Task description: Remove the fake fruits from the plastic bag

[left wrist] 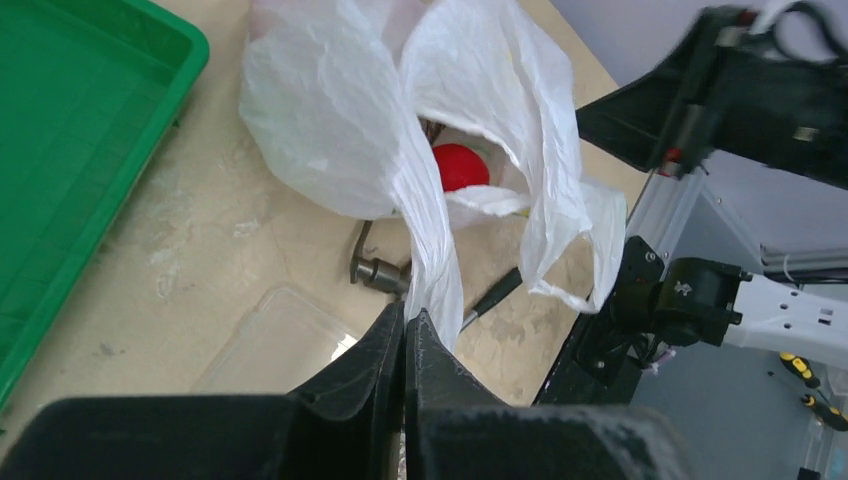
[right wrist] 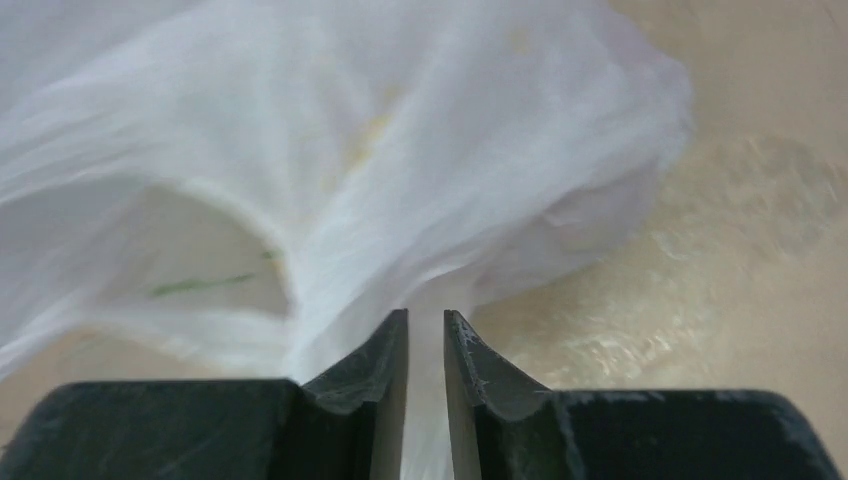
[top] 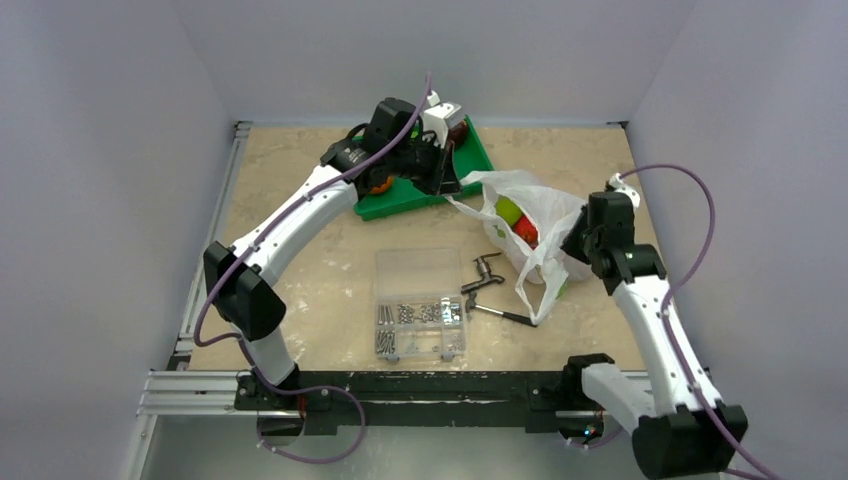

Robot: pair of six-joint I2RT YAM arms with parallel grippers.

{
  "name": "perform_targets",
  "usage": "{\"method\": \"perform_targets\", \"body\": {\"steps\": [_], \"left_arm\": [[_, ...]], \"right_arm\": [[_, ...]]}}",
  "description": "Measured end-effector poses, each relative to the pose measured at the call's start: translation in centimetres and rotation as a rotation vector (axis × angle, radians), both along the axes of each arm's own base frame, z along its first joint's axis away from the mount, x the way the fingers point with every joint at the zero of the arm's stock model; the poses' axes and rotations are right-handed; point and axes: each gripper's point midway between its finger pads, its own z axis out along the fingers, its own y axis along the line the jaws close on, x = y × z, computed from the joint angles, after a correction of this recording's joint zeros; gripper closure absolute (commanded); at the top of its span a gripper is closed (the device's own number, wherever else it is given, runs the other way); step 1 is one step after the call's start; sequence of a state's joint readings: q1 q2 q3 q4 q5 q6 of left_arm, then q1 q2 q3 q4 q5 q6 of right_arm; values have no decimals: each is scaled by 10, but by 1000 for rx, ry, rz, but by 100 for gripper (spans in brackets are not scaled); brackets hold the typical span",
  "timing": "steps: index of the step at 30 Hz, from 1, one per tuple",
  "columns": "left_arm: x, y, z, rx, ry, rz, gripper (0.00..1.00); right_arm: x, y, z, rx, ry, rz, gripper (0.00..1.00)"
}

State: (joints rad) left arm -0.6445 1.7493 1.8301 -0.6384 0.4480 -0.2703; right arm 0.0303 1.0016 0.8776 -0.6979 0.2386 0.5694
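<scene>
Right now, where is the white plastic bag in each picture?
Top external: the plastic bag lies right of centre, just right of the green tray.
Left wrist: the plastic bag fills the upper middle, one strand pinched in the left gripper.
Right wrist: the plastic bag covers the upper left, its film between the fingers of the right gripper.
Shared landmark: the red fake fruit inside, seen from top and left wrist only.

A robotics lab test cell: plain pale walls (top: 110, 120) box in a marble-patterned bench (top: 320, 250), with aluminium framing (top: 190, 390) along its near and left edges.
</scene>
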Motion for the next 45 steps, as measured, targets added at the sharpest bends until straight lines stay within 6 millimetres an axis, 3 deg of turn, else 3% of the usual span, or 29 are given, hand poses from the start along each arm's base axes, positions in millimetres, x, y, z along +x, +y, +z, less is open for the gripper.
{"method": "perform_targets", "body": {"steps": [2, 5, 8, 10, 14, 22, 26, 29, 31, 33, 35, 37, 40, 45], "left_arm": [[-3, -2, -14, -1, 40, -7, 100], [-9, -3, -34, 1, 106, -3, 100], [-11, -4, -45, -8, 143, 7, 100], [-12, -4, -45, -19, 150, 13, 100], [-14, -4, -30, -49, 124, 14, 100], [-17, -1, 3, -95, 61, 9, 100], [-15, 0, 14, -97, 48, 16, 100], [-11, 3, 20, -90, 34, 38, 100], [-8, 7, 16, -73, 41, 55, 100], [-5, 15, 4, -46, 60, 81, 100], [1, 24, -9, -21, 85, 110, 100], [6, 36, -22, 1, 117, 141, 100], [12, 45, -26, 5, 132, 162, 100], [13, 46, -26, -18, 145, 153, 100]], "right_arm": [[3, 35, 42, 16, -124, 165, 66], [-4, 64, 97, 43, -286, 328, 65], [-6, 78, 125, 58, -358, 433, 66], [3, 89, 117, 72, -327, 485, 66], [28, 112, 79, 116, -206, 551, 68], [60, 121, 24, 141, -124, 510, 78], [61, 129, -27, 222, -48, 462, 76], [44, 112, -72, 234, 71, 331, 66], [37, 86, -79, 247, 68, 217, 53], [33, 40, -70, 260, -4, 50, 38], [30, -14, -51, 228, -105, -135, 32], [27, -43, -37, 202, -166, -225, 30], [28, -43, -33, 196, -164, -189, 23], [23, -4, -29, 151, -103, 14, 22]]}}
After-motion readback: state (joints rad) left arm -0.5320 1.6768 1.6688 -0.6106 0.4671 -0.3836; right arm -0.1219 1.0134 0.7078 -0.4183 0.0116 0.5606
